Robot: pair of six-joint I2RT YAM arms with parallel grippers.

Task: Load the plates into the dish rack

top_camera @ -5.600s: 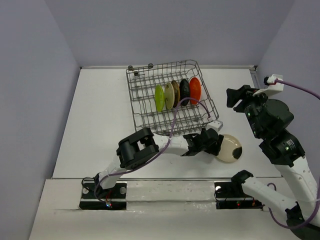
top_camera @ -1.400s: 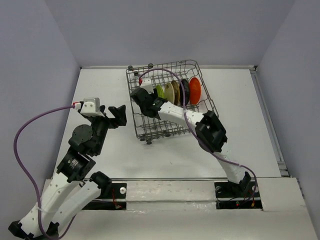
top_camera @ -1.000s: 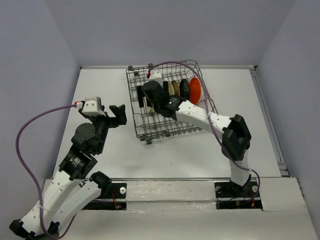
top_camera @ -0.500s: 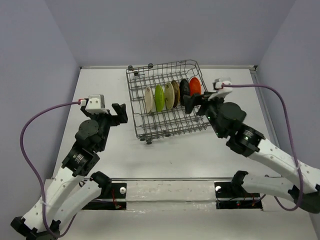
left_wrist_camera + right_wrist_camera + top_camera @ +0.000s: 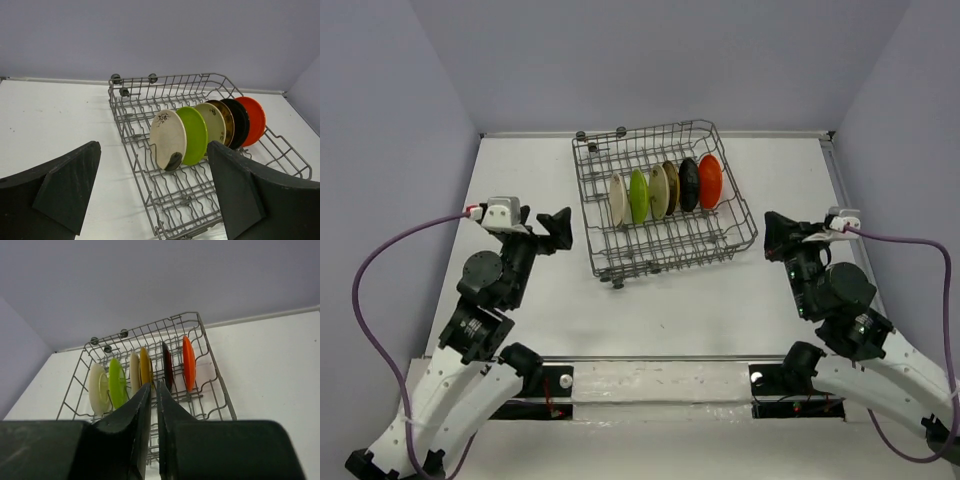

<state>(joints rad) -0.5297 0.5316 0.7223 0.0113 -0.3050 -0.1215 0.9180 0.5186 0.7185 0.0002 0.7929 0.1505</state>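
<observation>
The grey wire dish rack (image 5: pixel 675 258) stands at the middle back of the table. Several plates stand on edge in one row in it: cream (image 5: pixel 617 200), lime green (image 5: pixel 639 196), cream (image 5: pixel 659 191), brown (image 5: pixel 671 186), black (image 5: pixel 689 184), orange (image 5: pixel 710 181). My left gripper (image 5: pixel 560 230) hovers left of the rack, open and empty, its fingers (image 5: pixel 65 190) framing the plate row (image 5: pixel 168 140). My right gripper (image 5: pixel 772 235) hangs right of the rack's near corner. Its jaws (image 5: pixel 154 390) are shut on nothing and point at the rack (image 5: pixel 217 380).
White table (image 5: pixel 520 290) with grey walls on three sides. A purple cable (image 5: pixel 380 270) loops from the left wrist, another (image 5: pixel 920 245) trails from the right wrist. Both arm bases sit at the near edge.
My right arm has pulled back from above the rack to the near right and shut its jaws. A cream plate now stands at the row's left end. The left arm has moved up and back to the left.
</observation>
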